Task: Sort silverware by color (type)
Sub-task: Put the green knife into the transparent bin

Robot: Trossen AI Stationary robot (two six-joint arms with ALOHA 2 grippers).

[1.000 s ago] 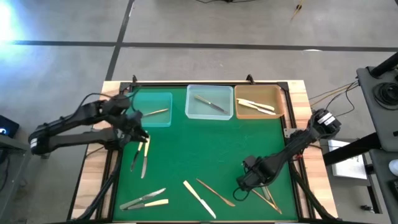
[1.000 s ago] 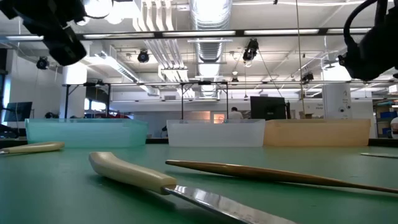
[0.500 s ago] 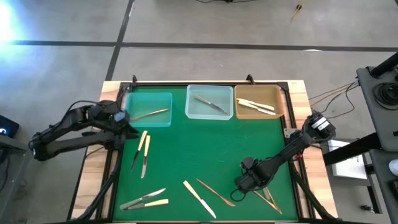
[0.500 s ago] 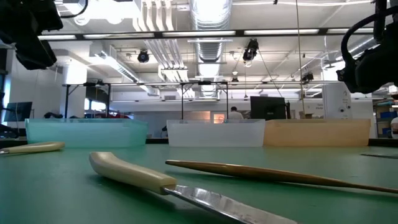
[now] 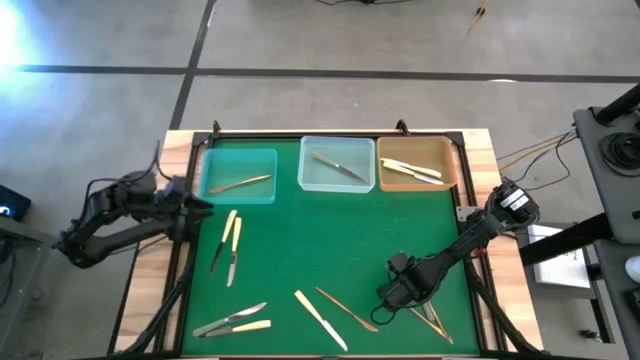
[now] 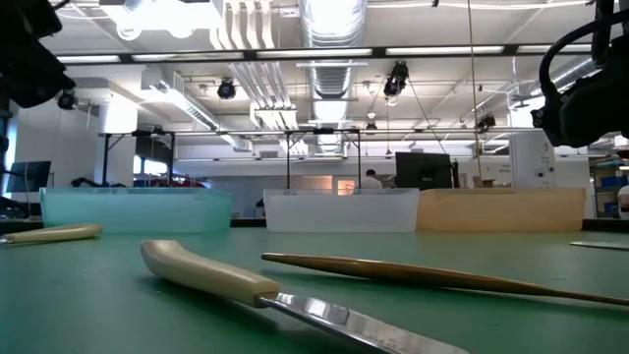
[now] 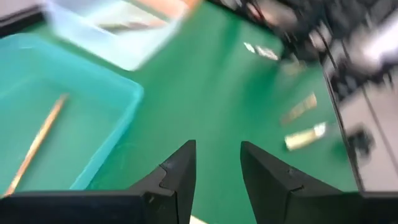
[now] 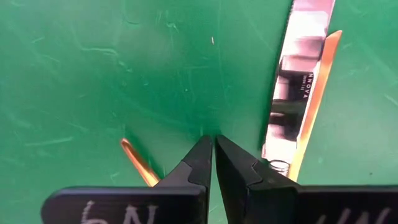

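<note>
Three trays (image 5: 338, 165) each hold cutlery (image 5: 337, 167); left jaws spread, right jaws pressed together.

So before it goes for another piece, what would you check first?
1. Left tool empty, fingers apart: ok.
2. Right tool empty, shut just above the mat: ok.
3. Golden piece lies inside the teal tray: ok.
4. All cutlery sorted: not ok; the cream-handled knife and others lie loose on the mat.
5. Right tool lined up on a piece: cannot tell.
</note>
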